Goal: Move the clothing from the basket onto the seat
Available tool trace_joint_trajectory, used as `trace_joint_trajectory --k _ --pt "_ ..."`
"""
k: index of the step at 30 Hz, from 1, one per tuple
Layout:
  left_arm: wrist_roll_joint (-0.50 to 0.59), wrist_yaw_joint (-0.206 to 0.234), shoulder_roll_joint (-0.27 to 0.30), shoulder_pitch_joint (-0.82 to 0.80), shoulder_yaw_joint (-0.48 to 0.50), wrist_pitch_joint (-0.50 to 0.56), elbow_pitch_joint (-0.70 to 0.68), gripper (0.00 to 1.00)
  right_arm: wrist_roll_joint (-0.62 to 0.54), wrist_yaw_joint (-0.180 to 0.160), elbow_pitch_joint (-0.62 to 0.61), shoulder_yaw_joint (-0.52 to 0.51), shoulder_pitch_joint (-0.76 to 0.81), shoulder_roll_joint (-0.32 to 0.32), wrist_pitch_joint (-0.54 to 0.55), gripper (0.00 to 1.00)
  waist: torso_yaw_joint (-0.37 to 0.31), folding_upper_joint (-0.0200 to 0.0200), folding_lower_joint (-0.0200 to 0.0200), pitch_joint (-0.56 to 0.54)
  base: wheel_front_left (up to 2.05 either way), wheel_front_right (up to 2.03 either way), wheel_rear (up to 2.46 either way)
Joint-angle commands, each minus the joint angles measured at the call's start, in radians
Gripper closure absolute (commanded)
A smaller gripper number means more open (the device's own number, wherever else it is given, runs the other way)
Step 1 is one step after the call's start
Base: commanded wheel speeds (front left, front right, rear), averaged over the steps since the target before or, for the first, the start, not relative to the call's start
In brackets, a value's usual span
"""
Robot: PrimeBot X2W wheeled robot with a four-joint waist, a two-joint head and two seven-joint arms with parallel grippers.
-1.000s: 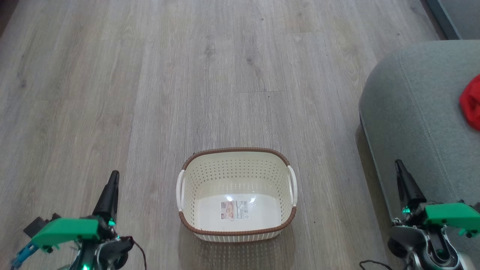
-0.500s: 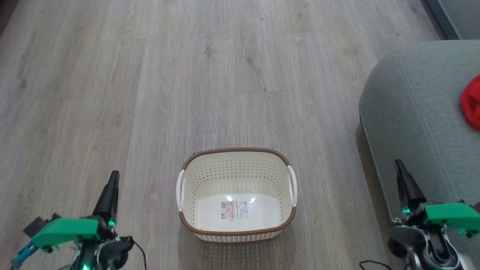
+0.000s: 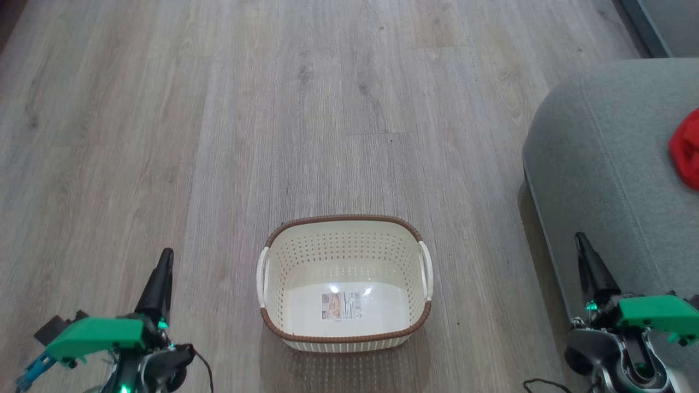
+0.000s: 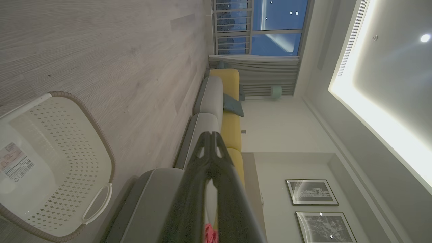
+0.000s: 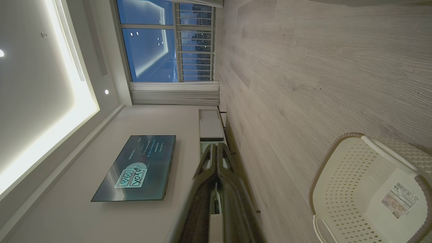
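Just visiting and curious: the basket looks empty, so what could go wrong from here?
The basket stands on the floor straight ahead; rolling forward might knock it. The shut right gripper sits close to the seat and could brush it if swung. The red clothing is cut off by the picture's edge, so how securely it lies is unclear.

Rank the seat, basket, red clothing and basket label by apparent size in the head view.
1. seat, cropped by the frame
2. basket
3. clothing, cropped at the right edge
4. label, nearly matching the clothing's visible patch
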Motion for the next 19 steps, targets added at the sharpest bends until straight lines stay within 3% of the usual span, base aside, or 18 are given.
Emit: trace_joint_trajectory --k 1,19 --pt "-0.006 -0.009 0.008 -0.047 0.036 0.007 -0.034 1.0 0.006 0.0 -0.039 0.018 -0.045 -0.003 0.006 1.0 0.0 0.0 0.0 0.0 0.0 0.0 0.0" --pt "-0.006 -0.009 0.008 -0.047 0.036 0.007 -0.034 1.0 0.006 0.0 -0.039 0.018 -0.045 -0.003 0.006 1.0 0.0 0.0 0.0 0.0 0.0 0.0 0.0"
